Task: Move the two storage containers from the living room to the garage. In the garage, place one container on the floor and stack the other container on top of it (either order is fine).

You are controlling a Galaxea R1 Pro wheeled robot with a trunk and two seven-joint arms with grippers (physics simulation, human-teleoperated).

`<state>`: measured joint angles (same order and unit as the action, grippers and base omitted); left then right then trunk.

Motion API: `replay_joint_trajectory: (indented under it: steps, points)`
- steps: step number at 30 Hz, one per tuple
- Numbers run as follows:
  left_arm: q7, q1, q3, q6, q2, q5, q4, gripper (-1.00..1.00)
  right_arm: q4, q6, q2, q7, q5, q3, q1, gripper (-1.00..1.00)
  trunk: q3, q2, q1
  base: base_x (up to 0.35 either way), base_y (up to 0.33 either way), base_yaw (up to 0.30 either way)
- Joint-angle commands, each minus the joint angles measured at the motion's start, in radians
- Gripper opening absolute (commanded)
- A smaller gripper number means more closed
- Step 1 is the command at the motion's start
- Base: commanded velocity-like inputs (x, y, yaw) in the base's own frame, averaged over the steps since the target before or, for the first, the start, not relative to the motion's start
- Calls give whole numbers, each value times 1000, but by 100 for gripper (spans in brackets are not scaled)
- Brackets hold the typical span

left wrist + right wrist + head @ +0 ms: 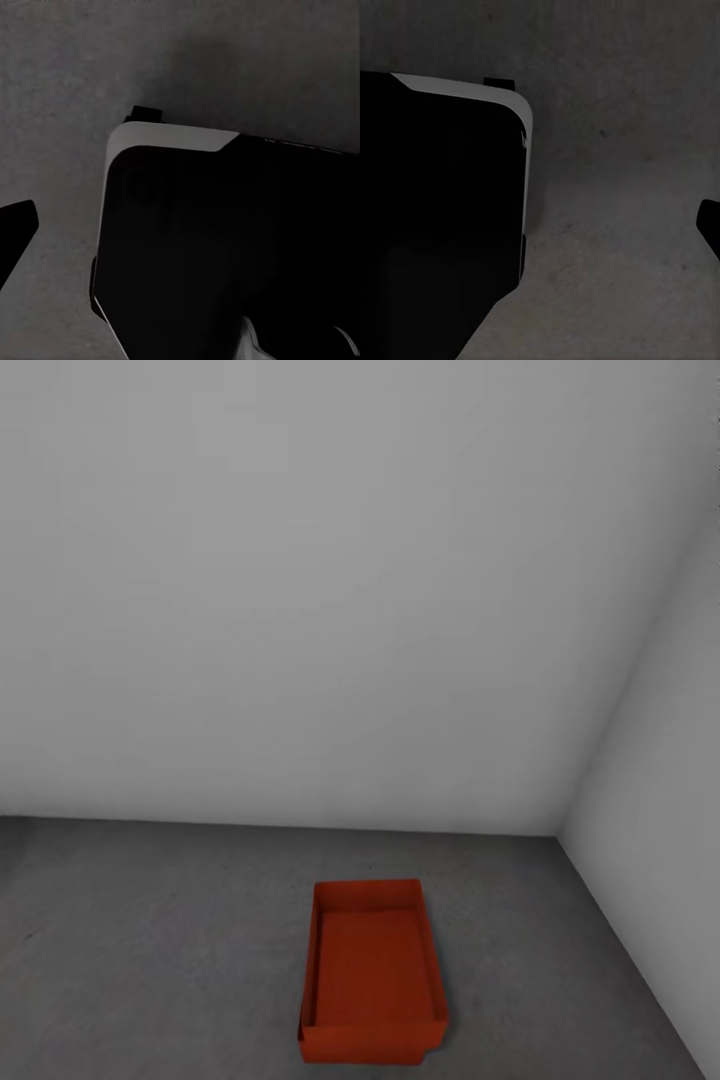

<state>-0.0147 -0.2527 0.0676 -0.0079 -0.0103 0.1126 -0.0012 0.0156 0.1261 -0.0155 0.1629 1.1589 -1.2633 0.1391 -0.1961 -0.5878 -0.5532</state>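
So the grey-white walls [350, 590] meet in a corner, with the dark concrete floor [150, 940] below. 2 orange-red containers [372, 975] sit nested on that floor, near the corner. Both wrist cams catch the robot's dark base [225, 247] over concrete; can't tell either gripper's jaw state.

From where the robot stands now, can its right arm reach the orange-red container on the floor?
Probably not yet: the container sits apart on the grey floor, nothing blocks it, but the right wrist view looks down beside the robot's base.
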Motion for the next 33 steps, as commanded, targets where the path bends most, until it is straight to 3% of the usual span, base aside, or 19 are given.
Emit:
replay_joint_trajectory:
  steps: [1, 13, 33]
  points:
    - [-2, -1, 6, 1, -1, 7, 1, 100, 2, 3, -1, 1, 9, -8, 1, 100, 0, -1, 0, 0, 0, 0]
    - [-2, 37, 6, -1, -17, 4, 0, 100, 1, 3, -3, 1, 8, -9, -5, 100, 19, -1, 0, 0, 0, 0]
    - [-2, 39, 6, -6, -16, 4, 0, 100, -4, 3, -7, 1, 1, -10, -18, 100, 51, -1, 0, 0, 0, 0]
